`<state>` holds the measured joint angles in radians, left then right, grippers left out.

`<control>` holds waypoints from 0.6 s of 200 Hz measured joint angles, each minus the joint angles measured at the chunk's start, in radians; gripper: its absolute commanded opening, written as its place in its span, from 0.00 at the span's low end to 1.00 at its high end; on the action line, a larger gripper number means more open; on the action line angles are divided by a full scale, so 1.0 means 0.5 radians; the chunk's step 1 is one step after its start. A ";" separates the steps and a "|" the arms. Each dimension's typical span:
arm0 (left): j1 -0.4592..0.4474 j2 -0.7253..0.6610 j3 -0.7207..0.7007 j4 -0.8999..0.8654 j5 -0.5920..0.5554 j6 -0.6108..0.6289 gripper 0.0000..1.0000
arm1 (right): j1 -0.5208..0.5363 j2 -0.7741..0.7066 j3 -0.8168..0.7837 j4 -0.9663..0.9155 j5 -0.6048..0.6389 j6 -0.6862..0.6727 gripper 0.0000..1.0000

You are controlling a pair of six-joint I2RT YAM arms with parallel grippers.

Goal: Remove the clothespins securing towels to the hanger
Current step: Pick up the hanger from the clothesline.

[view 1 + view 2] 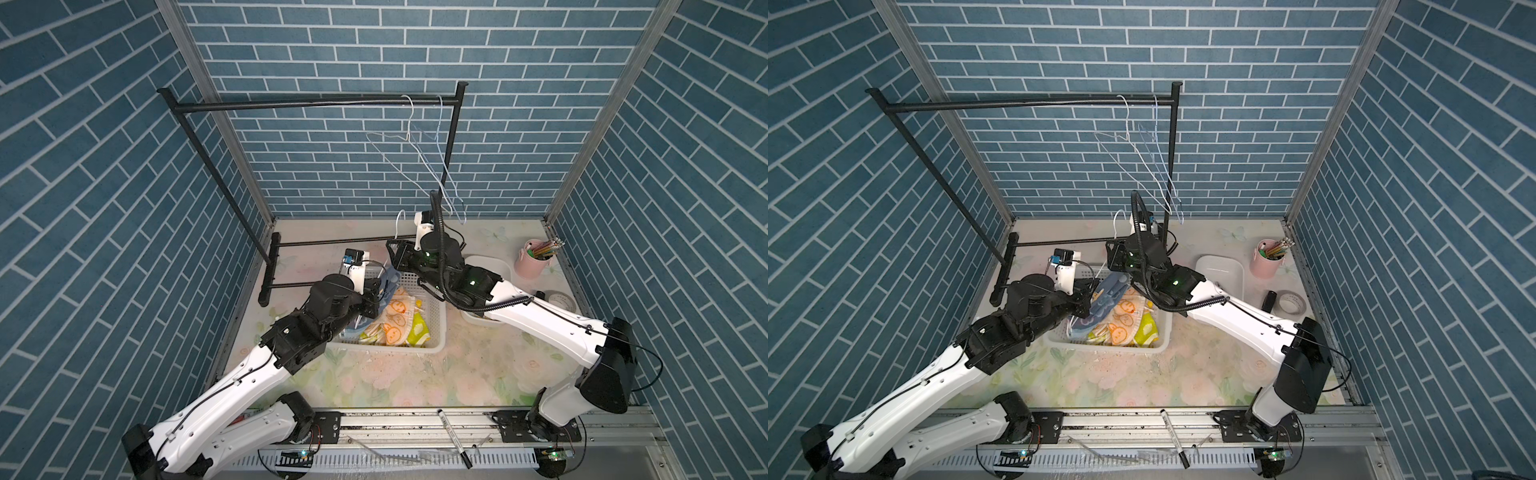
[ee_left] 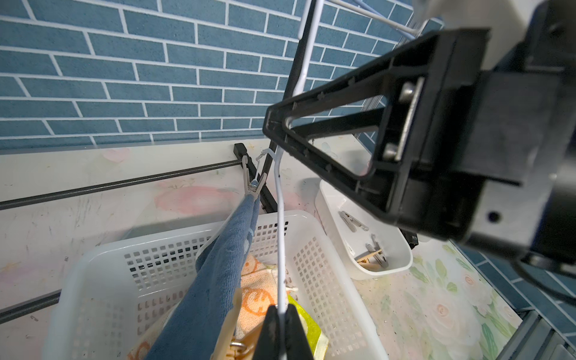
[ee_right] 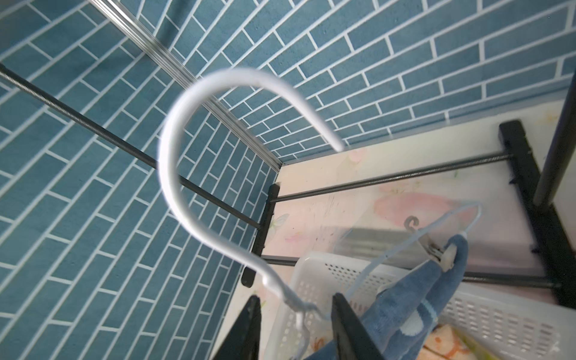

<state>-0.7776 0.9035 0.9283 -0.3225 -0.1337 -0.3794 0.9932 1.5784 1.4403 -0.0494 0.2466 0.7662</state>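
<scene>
You are clamping the hanger (image 2: 280, 233) in the left gripper (image 2: 282, 307), the right gripper (image 3: 296, 296) gaping around its neck. Ahead of both, a grey clothespin (image 2: 253, 184) is pinning the blue towel (image 2: 215, 280); closing off-centre is risking a twist.

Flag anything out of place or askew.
The white hanger is off the rack, held over the basket by the left gripper, blue towel still pinned to it by a clothespin. A black marker lies on the front rail.

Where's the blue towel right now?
In the left wrist view the blue towel hangs over the white basket, pinned by a grey clothespin to the white hanger that the left tool grips.
</scene>
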 measured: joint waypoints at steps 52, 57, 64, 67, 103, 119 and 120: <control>-0.001 0.027 0.000 0.013 0.008 -0.013 0.02 | 0.006 0.050 0.081 -0.086 0.090 -0.231 0.10; -0.001 0.027 0.000 0.013 0.009 -0.014 0.03 | 0.006 0.053 0.082 -0.090 0.092 -0.243 0.08; 0.000 0.028 0.000 0.014 0.009 -0.014 0.06 | 0.005 0.054 0.082 -0.099 0.100 -0.279 0.06; 0.000 0.028 0.000 0.014 0.010 -0.014 0.07 | 0.005 0.054 0.082 -0.105 0.105 -0.293 0.05; 0.000 0.024 -0.015 0.060 0.053 -0.014 0.15 | 0.005 0.054 0.082 -0.112 0.104 -0.364 0.00; -0.001 0.014 -0.015 0.102 0.084 0.010 0.30 | 0.005 0.051 0.081 -0.109 0.090 -0.397 0.00; -0.001 0.014 -0.015 0.104 0.085 0.013 0.32 | 0.005 0.050 0.081 -0.109 0.088 -0.399 0.00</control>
<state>-0.7780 0.9108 0.9207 -0.2707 -0.0910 -0.3729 0.9958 1.6035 1.4807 -0.1040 0.2905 0.5667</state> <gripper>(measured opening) 0.200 0.069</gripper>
